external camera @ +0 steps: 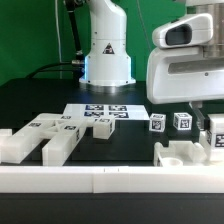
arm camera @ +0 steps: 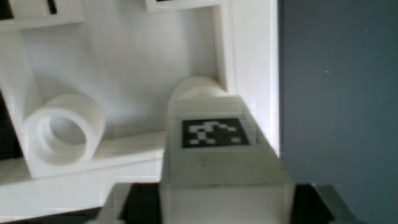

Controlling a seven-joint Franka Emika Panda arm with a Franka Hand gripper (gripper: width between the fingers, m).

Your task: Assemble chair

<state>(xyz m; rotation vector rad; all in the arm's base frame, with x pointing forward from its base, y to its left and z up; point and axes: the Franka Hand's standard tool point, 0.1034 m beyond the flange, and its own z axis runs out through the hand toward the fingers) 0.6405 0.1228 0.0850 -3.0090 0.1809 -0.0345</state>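
Block (arm camera: 222, 140) in hand (external camera: 206, 120), rail (external camera: 100, 180) nearby

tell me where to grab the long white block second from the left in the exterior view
Likely from above, pinching across the narrow width of the long block near its middle: it lies flat, its long sides are parallel, and bare table shows along both.

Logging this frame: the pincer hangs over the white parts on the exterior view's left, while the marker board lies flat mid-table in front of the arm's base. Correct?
Not quite. The exterior view shows the pincer over the white parts on that view's right, not its left. The marker board does lie flat mid-table in front of the arm's base.
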